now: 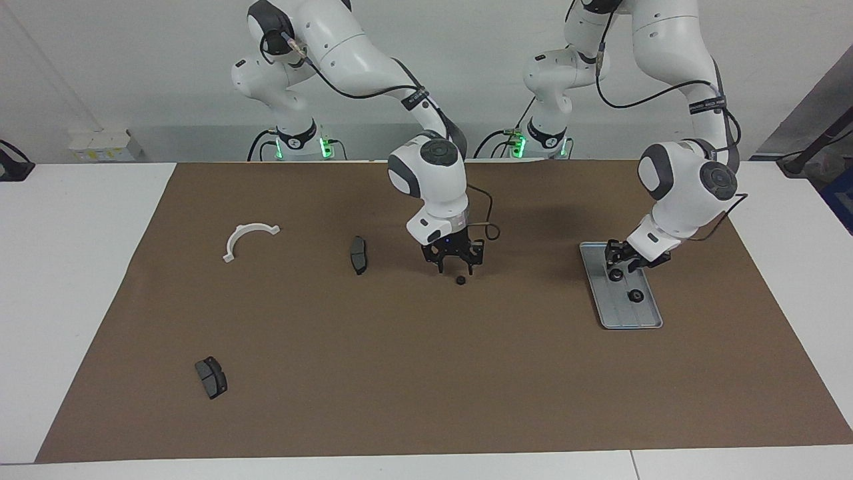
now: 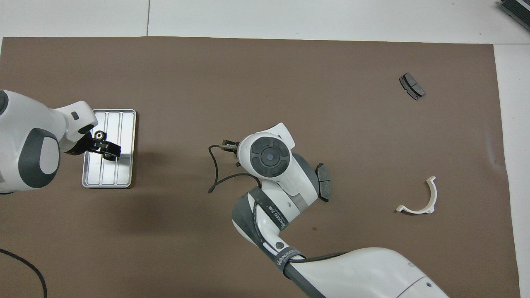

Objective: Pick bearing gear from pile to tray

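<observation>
One small black bearing gear [image 1: 460,281] lies loose on the brown mat [image 1: 426,373] near the middle of the table, apart from the other scattered parts. The right gripper [image 1: 455,266] is directly over it with its fingers spread wide and pointing down, the tips just above the gear and either side of it; no contact shows yet. From overhead the right arm's wrist covers this gear completely.

Toward the left arm's end of the table sits the silver-grey tray [image 1: 650,320], with faint ridges along its floor. One gear [image 1: 636,296] already rests on the tray floor. The left gripper [image 1: 618,267] is low over the tray's end nearer the robots, and a second gear [image 1: 616,273] sits between its fingertips; whether the fingers are clamped on it or have let go I cannot tell.

So the task looks well advanced: one gear delivered, another at the tray, a third about to be picked. I see no further gears on the mat.

The remaining parts are not gears. A dark grey brake pad [image 1: 358,255] lies beside the right gripper, toward the right arm's end. A white curved bracket [image 1: 248,238] lies further toward that end, and a second brake pad [image 1: 211,377] lies farthest from the robots.
</observation>
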